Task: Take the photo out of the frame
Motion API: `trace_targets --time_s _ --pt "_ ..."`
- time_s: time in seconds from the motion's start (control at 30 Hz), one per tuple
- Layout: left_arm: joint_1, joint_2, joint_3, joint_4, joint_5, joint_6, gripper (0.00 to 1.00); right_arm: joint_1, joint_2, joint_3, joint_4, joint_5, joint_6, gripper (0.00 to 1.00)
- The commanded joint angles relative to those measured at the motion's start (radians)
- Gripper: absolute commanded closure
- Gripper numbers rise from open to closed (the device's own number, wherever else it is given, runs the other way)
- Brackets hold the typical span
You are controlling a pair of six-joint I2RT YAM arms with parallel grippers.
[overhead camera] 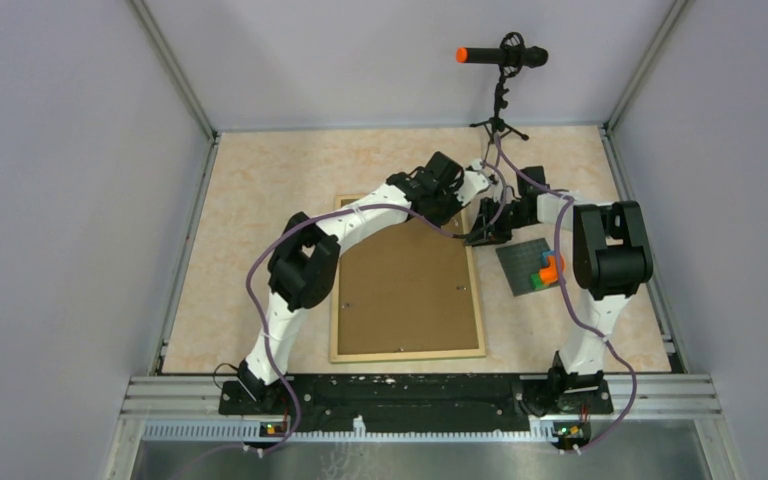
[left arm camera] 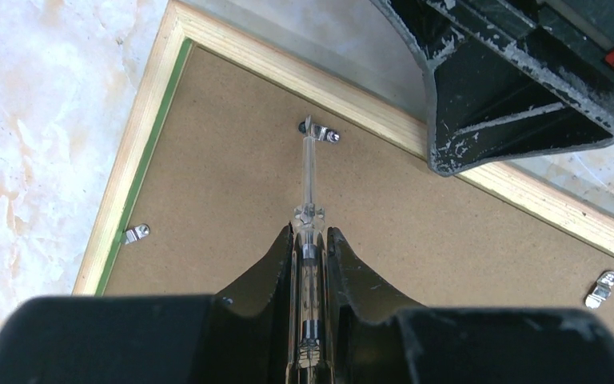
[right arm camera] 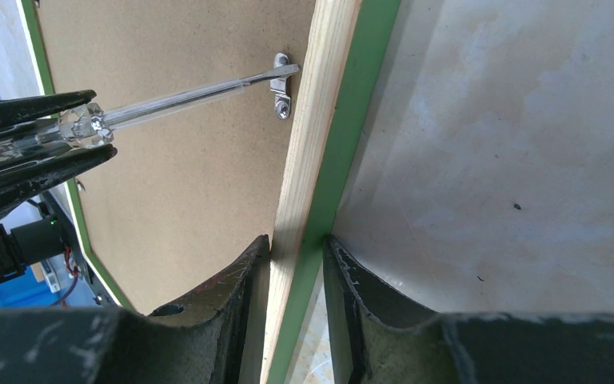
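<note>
Frame (overhead camera: pixel 407 290) lies back-up on the beige marbled table (overhead camera: pixel 260 180), in the middle between the two arms. Its brown fibreboard faces the overhead camera inside a light wood edge, and a thin green strip of the front border shows along the sides in the wrist views.

Small metal clips sit on the fibreboard just inside the wood edge. One clip (left arm camera: pixel 324 132) is on the right side, and the flat tip of a clear screwdriver (left arm camera: pixel 308 180) touches it. The left gripper (left arm camera: pixel 310 240) is clenched on the handle of that screwdriver, its fingers pressed against both sides. Two more clips lie apart from it, one (left arm camera: pixel 136 234) by the far edge and one (left arm camera: pixel 602 290) further along the right edge.

The right gripper (right arm camera: pixel 296 248) grasps the frame itself. One finger is on the fibreboard side and the other on the green side, with the wood edge pinched between them, close to the clip the screwdriver is touching.

A grey baseplate (overhead camera: pixel 525 262) with coloured bricks rests on the table just right of the frame. A microphone (overhead camera: pixel 505 55) on a small stand is at the far edge.
</note>
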Motion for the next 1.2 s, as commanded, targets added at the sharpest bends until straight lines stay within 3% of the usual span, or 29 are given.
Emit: trace_targets --time_s 0.0,0.57,0.87,1.17 --pt "-0.004 -0.052 -0.026 -0.121 0.009 0.015 1.00 -0.005 0.042 0.012 -0.004 0.070 -0.029 0.70" --pt "-0.002 -0.099 -0.030 -0.161 0.001 0.005 1.00 -0.008 0.037 0.012 -0.007 0.065 -0.031 0.70" --pt "0.071 -0.197 -0.049 -0.096 -0.031 -0.023 1.00 -0.014 0.030 0.010 -0.006 0.058 -0.031 0.69" --pt "0.141 -0.164 -0.020 -0.087 -0.037 0.016 1.00 -0.014 0.030 0.009 -0.006 0.055 -0.032 0.69"
